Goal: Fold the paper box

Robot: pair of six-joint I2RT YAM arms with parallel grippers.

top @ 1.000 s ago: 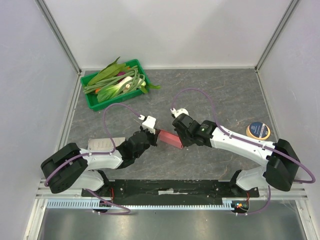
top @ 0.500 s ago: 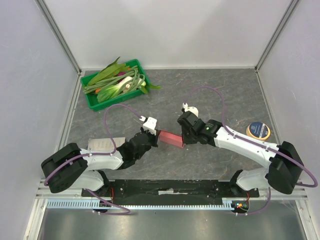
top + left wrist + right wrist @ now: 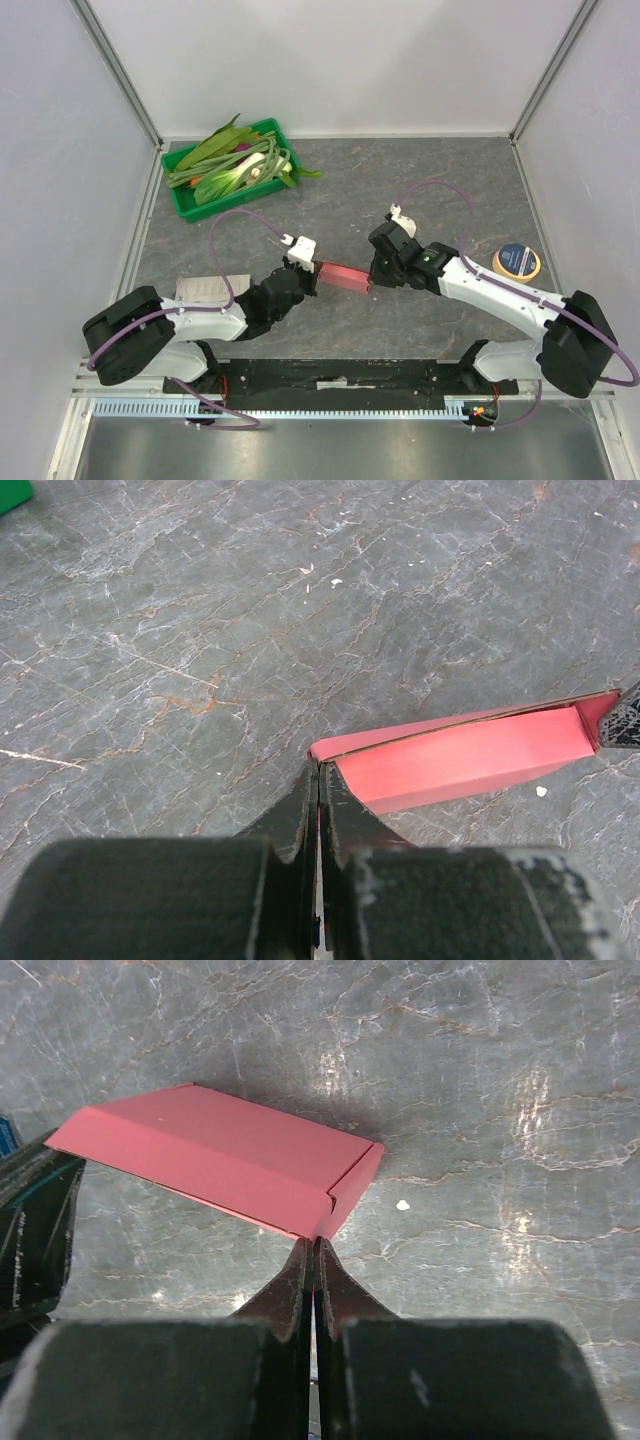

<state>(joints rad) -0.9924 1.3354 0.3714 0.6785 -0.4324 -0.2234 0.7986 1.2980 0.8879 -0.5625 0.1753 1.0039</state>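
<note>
The paper box (image 3: 343,275) is a folded pink-red cardboard piece with raised sides, held above the grey stone table between my two arms. In the left wrist view the paper box (image 3: 470,765) runs off to the right, and my left gripper (image 3: 318,770) is shut on its near left end, a sliver of red showing between the jaws. In the right wrist view the paper box (image 3: 220,1160) shows a folded end flap. My right gripper (image 3: 314,1245) is shut, its tips touching the box's near corner. From above, the left gripper (image 3: 316,273) and right gripper (image 3: 372,279) sit at opposite ends.
A green tray (image 3: 185,208) of leafy vegetables stands at the back left. A roll of tape (image 3: 517,262) lies at the right by the wall. A white booklet (image 3: 205,289) lies under my left arm. White walls close in both sides and the back.
My right gripper has turned and still meets the box's right end. The box looks longer. The left gripper has barely moved.
</note>
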